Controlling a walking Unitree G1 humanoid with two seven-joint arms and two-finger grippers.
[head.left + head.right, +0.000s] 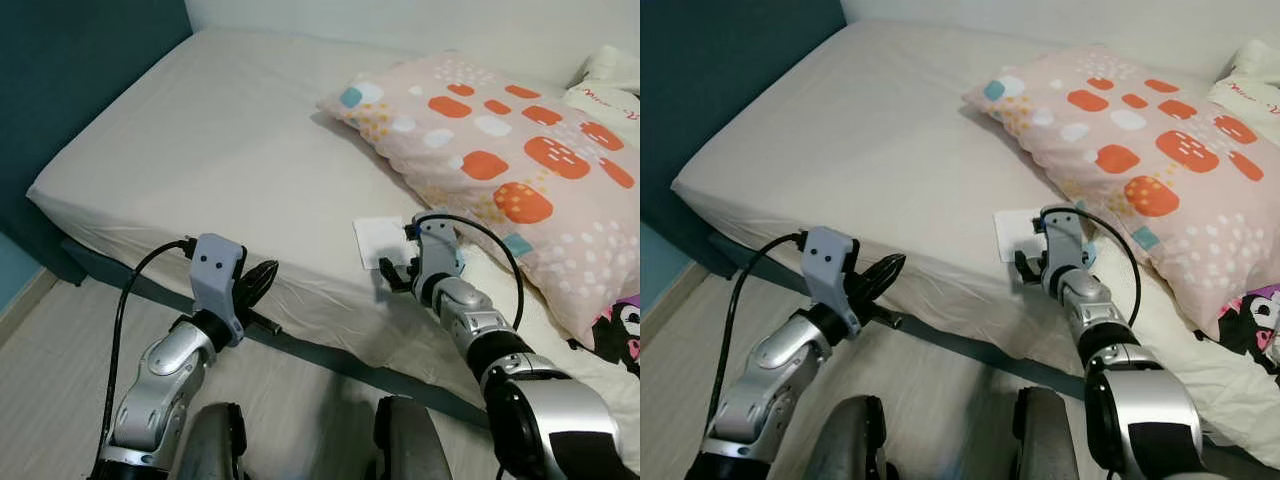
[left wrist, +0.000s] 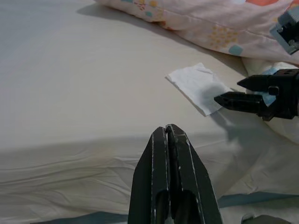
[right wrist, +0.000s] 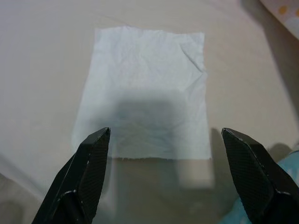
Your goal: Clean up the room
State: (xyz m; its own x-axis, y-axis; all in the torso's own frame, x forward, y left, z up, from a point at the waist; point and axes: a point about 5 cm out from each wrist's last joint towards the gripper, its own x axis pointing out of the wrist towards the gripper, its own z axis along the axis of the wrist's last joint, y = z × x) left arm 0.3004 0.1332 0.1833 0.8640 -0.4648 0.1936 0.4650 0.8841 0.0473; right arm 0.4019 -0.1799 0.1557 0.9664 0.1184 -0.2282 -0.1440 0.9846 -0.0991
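Right claw [image 3: 166,175]: fingers wide apart, gripping nothing. Right wrist view shows them straddling the near edge of the tissue [image 3: 145,93], one fingertip [image 3: 96,144] to each side, with the claw's shadow falling across the sheet. Whether the tips touch the sheet or hover just above it cannot be told. Left wrist view gives the side-on reading: the two black fingers [image 2: 243,100] point at the tissue's near corner, one above the other, with a gap between them.

Tissue: white, roughly square, lightly creased. Lies flat on the bed [image 1: 220,140] near its front edge, just beside the pillow's [image 1: 500,160] lower corner. In the head views the claw and wrist housing cover part of it; the right wrist view shows all of it.

Left claw [image 2: 169,135]: fingers pressed together, holding nothing. Head views place it off the front edge of the mattress, well apart from the tissue, over the dark bed frame [image 1: 330,355]. Left wrist view looks along it across the sheet toward the tissue and right claw.

Bed: cream sheet, wrinkled at the front edge. Pillow: pink with orange, white and teal blotches. Second pillow [image 1: 610,85] at the far right corner. Dark teal headboard [image 1: 70,70] on the left. Pale wood floor [image 1: 50,370] below.
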